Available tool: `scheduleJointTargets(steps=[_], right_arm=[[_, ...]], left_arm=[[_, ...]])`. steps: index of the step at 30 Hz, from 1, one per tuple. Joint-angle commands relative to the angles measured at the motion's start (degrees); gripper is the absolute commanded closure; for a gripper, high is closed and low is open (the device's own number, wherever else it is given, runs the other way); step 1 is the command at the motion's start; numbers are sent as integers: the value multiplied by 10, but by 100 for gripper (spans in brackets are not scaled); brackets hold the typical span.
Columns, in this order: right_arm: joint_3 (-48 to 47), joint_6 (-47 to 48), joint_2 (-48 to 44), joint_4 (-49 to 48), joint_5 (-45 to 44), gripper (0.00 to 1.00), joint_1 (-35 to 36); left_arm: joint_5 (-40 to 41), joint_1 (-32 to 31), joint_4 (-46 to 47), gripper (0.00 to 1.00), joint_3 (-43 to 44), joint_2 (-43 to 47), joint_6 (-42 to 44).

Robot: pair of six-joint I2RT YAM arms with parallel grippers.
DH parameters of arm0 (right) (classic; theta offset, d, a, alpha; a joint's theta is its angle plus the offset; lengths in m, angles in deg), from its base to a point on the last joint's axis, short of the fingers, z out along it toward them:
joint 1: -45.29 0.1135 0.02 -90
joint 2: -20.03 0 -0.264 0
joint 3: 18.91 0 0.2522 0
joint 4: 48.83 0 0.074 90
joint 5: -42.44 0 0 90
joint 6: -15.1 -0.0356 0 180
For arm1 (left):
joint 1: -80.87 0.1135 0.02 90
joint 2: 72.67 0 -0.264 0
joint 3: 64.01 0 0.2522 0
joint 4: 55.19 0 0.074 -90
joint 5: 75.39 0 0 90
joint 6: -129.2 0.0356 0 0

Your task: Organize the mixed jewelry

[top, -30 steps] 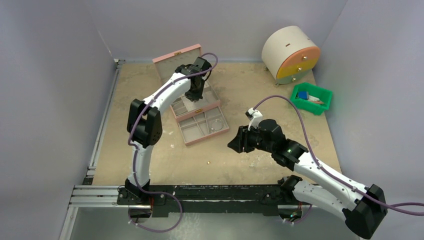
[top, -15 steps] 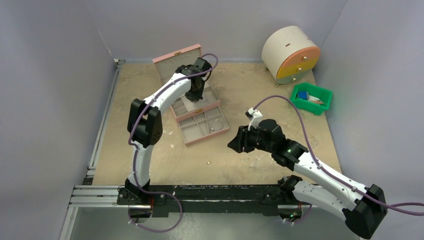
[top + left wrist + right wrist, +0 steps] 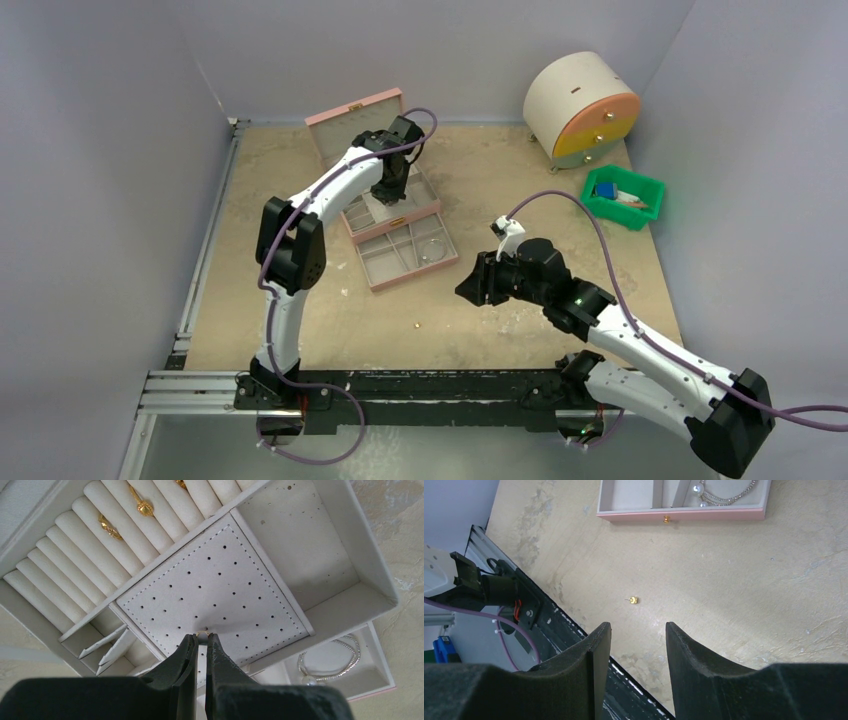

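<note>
My left gripper is pinching a tiny stud just over the perforated pad; gold rings are sitting beyond. My right gripper is gaping, a gold stud lying just ahead on the table.

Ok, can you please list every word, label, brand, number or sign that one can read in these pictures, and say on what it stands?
None: no text can be read in any view. The pink jewelry box, the round beige drum with its orange and yellow front and the green plastic bin show no lettering.
</note>
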Motion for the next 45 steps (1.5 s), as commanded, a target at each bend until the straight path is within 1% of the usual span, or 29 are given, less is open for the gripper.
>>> scheduleJointTargets(steps=[1,45], right_arm=[[-18,5,-9,-12,0,53,0],[-28,7,0,-12,-1,53,0]], left_arm=[[22,3,11,100,-1,-8,6],[29,3,15,100,-13,21,5]])
